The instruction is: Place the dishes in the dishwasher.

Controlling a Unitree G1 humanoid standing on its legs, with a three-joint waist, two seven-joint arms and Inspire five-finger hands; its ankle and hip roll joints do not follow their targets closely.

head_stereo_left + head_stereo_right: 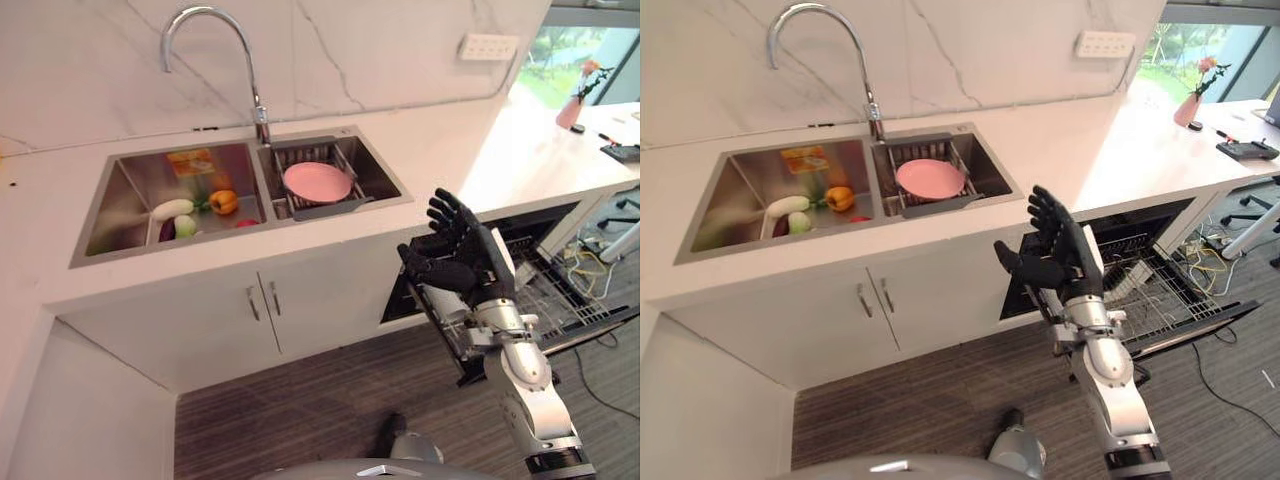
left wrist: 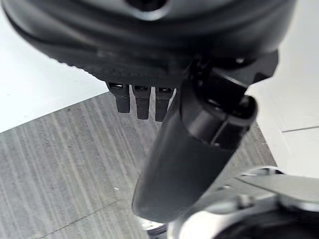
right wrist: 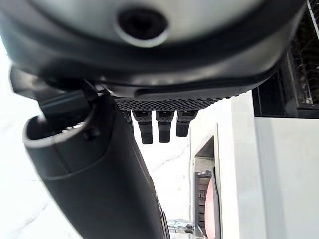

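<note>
Pink plate (image 1: pixel 317 182) sitting in the drain basket (image 1: pixel 335 205) in the sink's right basin (image 1: pixel 385 175), dishwasher rack (image 1: pixel 1160 290) pulled out ready, right hand (image 1: pixel 462 252) raised between them, fingers spread and empty, presumably staged for the reach; left hand (image 2: pixel 149 74) down over floor, fingers straight.

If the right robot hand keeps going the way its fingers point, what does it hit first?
Probably the marble wall behind the counter, with the pink plate in the sink rack below; depth is unclear.
</note>
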